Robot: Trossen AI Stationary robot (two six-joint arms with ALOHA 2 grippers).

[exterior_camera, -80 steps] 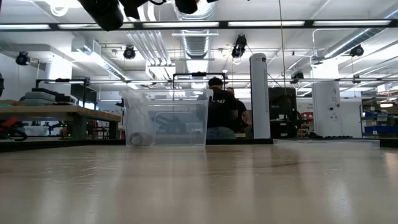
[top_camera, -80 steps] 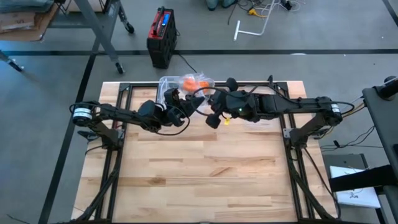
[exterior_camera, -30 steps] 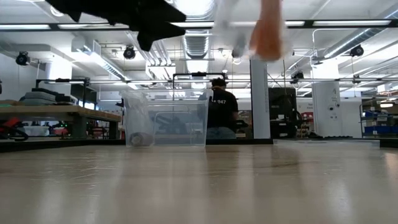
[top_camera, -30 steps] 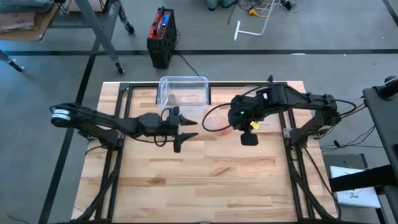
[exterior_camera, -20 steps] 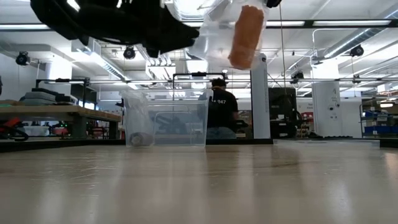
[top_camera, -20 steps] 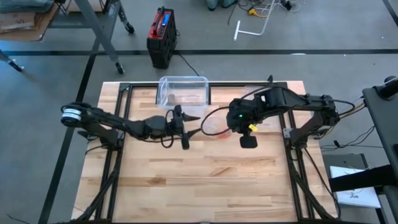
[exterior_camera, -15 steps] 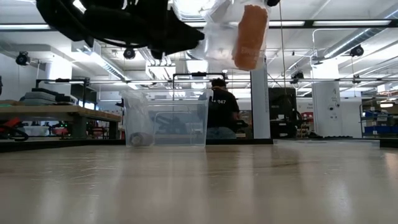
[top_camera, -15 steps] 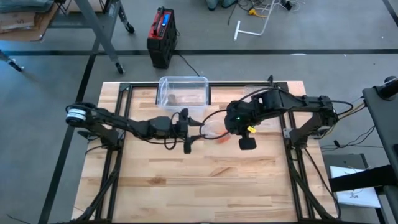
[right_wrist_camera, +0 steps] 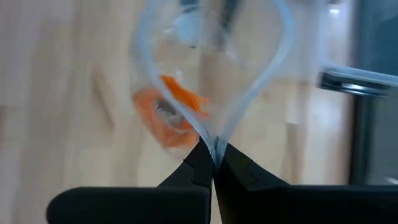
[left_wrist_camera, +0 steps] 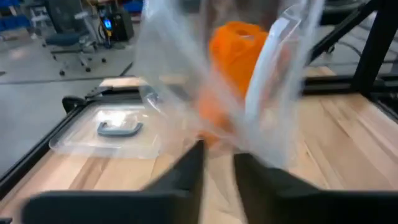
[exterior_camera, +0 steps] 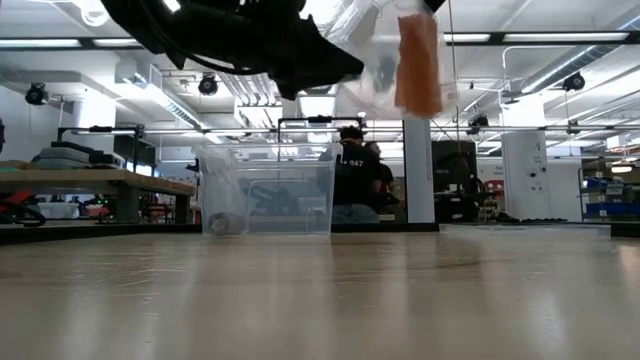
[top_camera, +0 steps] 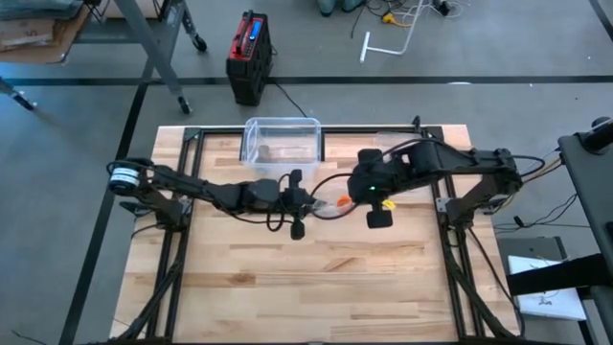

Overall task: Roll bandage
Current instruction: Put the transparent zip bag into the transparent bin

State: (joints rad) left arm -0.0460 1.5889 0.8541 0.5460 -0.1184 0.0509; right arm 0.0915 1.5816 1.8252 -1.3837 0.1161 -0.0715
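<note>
High view: left tool (top_camera: 308, 202) and right tool (top_camera: 352, 195) are meeting mid-desk (top_camera: 316, 287); near half lying open.
Low view: clear bag (exterior_camera: 375, 50) with orange bandage roll (exterior_camera: 418, 62) is hanging high above the desk.
Left wrist: fingers (left_wrist_camera: 186, 167) narrowing at the bag's lower edge.
Right wrist: tool pinching the bag's rim.

A light wooden table (top_camera: 316, 278) — on it a clear plastic bin (top_camera: 282, 140) (far edge) and its lid (left_wrist_camera: 115, 129).
</note>
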